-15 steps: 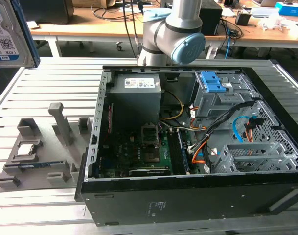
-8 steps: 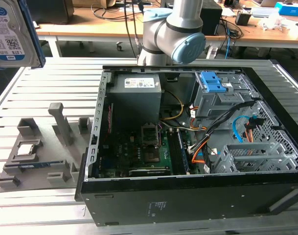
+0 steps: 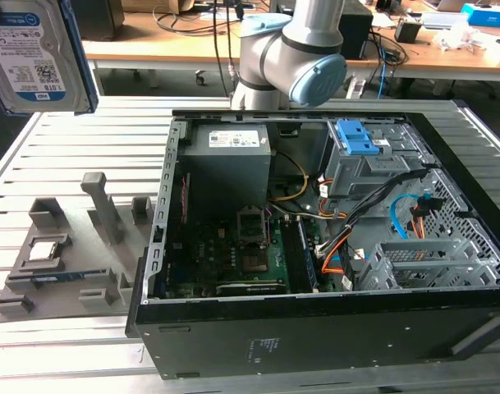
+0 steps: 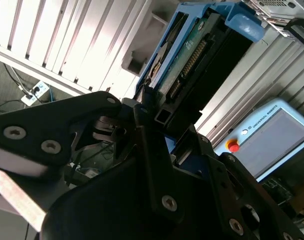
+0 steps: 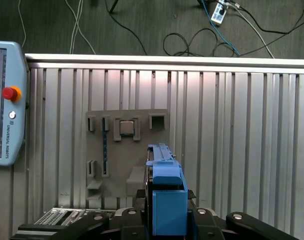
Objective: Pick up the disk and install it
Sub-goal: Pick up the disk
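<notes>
- While the gripper point(image 5: 167, 220) grips the disk point(image 5: 167, 192) tightly, the disk hangs above the grey holder tray point(image 5: 123, 150).
- Beside that tray, the open computer case point(image 3: 315, 336) has cables point(image 3: 389, 193) crossing by its drive bay point(image 3: 356, 176).

Exterior view oblique, wrist views share disk point(image 4: 189, 65)

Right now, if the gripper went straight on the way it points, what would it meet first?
Probably the grey plastic holder plate on the ribbed metal table. The gripper, jaws shut on the silver hard disk in its blue bracket, points at it; depth is unclear.
</notes>
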Tool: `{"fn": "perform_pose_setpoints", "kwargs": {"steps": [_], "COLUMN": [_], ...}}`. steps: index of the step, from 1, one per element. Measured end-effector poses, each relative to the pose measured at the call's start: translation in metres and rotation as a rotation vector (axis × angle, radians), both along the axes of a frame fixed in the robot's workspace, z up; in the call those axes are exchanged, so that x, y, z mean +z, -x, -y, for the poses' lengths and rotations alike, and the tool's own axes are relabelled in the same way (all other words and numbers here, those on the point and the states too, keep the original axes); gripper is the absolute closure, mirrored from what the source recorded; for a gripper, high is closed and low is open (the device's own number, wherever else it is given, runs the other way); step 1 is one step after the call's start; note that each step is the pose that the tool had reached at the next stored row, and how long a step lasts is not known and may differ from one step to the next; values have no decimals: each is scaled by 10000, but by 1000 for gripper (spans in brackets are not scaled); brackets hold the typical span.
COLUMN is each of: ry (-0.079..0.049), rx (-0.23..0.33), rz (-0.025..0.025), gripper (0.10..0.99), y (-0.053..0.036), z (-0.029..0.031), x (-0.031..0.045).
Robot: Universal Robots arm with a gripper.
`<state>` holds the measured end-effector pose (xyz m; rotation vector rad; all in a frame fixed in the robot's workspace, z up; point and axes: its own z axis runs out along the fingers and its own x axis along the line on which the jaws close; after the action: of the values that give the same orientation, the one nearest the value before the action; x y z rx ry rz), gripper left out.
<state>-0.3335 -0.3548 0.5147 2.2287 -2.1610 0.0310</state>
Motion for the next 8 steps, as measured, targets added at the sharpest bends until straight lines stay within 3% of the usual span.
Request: {"fn": "perform_pose_setpoints", "kwargs": {"steps": [8], "ry": [0], "rx": [0], "rz": [0], "gripper": [722], "y": [-293], "z": [-11], "x": [0]}}
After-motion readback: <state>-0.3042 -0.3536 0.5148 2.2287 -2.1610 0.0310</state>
